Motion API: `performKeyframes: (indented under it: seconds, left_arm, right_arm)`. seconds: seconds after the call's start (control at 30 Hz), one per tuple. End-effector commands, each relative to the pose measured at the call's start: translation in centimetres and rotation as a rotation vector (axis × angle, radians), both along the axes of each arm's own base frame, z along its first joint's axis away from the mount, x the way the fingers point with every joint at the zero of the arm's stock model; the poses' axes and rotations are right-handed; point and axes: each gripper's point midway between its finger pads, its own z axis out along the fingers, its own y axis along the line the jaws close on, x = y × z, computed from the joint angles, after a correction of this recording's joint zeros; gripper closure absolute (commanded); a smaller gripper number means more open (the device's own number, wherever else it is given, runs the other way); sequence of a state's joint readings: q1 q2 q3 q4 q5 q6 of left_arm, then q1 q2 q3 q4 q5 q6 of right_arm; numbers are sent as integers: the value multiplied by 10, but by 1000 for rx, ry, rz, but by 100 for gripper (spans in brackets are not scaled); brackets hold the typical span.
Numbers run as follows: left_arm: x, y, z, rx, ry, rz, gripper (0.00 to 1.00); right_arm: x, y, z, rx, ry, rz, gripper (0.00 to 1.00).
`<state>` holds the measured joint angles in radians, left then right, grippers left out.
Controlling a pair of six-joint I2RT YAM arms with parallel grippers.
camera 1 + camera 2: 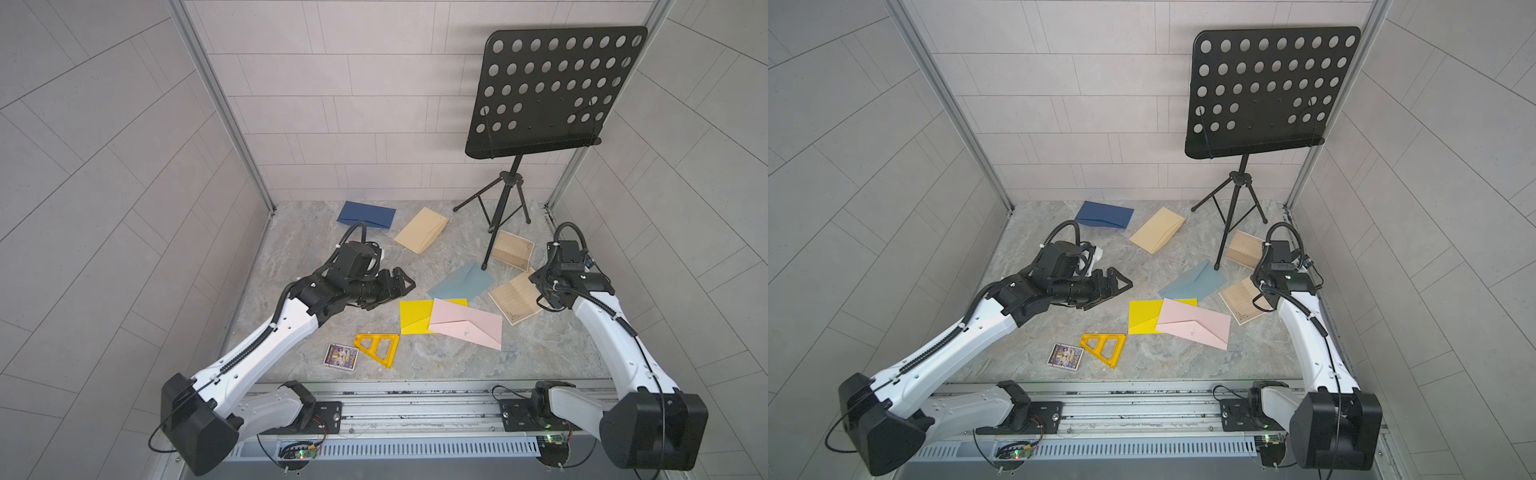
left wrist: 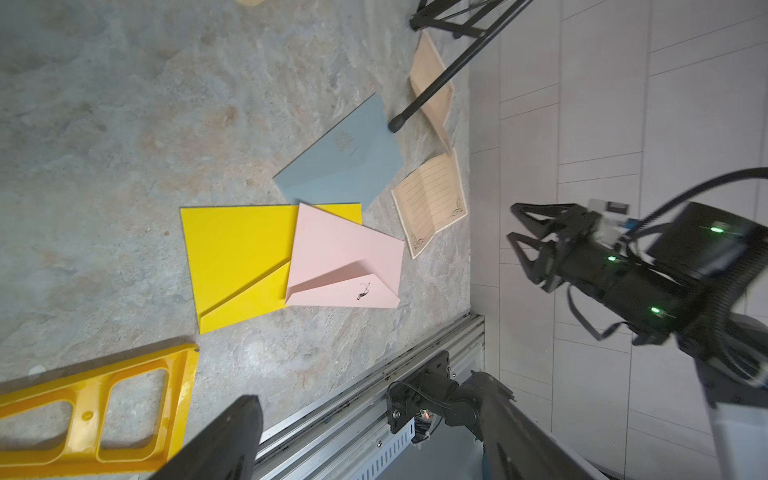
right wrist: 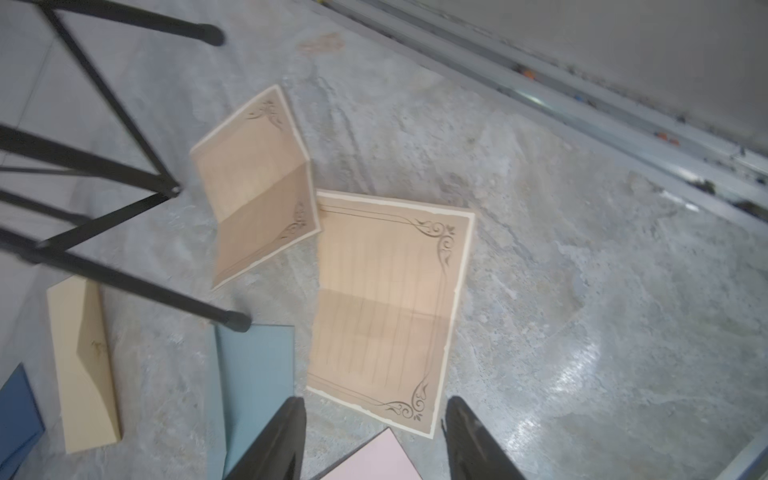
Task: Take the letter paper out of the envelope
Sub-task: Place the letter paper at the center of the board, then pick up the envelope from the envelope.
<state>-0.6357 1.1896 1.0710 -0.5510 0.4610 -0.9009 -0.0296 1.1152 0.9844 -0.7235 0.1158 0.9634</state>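
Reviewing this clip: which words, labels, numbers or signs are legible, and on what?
No legible text anywhere.
Purple card: print too small to read.
Pink envelope: small ink mark, not words.
Flat letter paper and folded letter paper: ruled lines, corner ornaments, no words.

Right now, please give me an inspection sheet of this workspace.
Surface: grey marbled table, nothing spilled.
Job's things: unfolded letter paper and half-folded letter paper lie outside; pink envelope overlaps yellow envelope; blue-grey envelope, tan envelope, navy envelope behind.
Clutter: yellow triangular frame, picture card.
Tools: left tool open, empty; right tool open, over the unfolded letter paper.
Cables: hoses on both arms; loose wires at base rail.
Surroundings: music stand, tiled walls.
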Motion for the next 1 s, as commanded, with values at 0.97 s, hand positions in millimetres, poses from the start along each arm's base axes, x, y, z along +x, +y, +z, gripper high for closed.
performKeyframes:
  seconds: [0.97]
  left_arm:
    - [2, -129, -160, -145, 914, 679, 18]
  right_arm:
    - [-88, 129, 1, 20, -24, 748, 40]
